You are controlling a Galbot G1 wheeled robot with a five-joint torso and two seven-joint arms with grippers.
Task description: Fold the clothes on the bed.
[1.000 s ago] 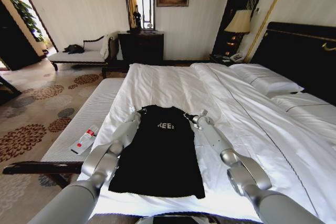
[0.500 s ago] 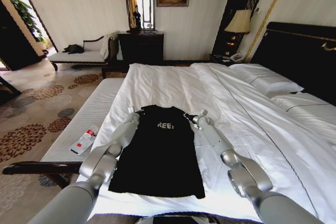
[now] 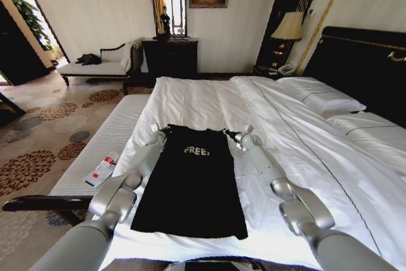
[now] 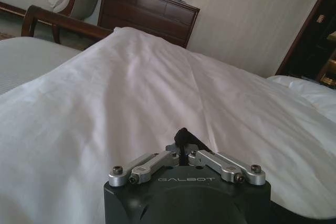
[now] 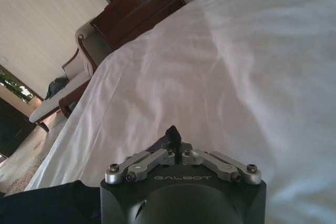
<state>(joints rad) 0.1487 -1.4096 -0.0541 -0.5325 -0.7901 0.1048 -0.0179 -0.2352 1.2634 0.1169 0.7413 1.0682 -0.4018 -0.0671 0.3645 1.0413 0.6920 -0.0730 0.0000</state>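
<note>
Head view: T-shirt (image 3: 193,179) lies on bed (image 3: 298,138), near its foot edge, collar end lifted. Both arms have pushed forward since 1 s ago; "FREE!" lettering now fully exposed, collar end stretched out. Left gripper (image 3: 158,131) and right gripper (image 3: 238,136) sit at the shoulder corners. Open duvet ahead.

Left wrist: fingers (image 4: 182,136) pinched together; grip on cloth can't be confirmed.

Right wrist: fingers (image 5: 172,132) likewise closed, shirt beside.

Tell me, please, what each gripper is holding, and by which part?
Both hold the black T-shirt: left gripper at its right shoulder corner, right gripper at its left shoulder corner.
</note>
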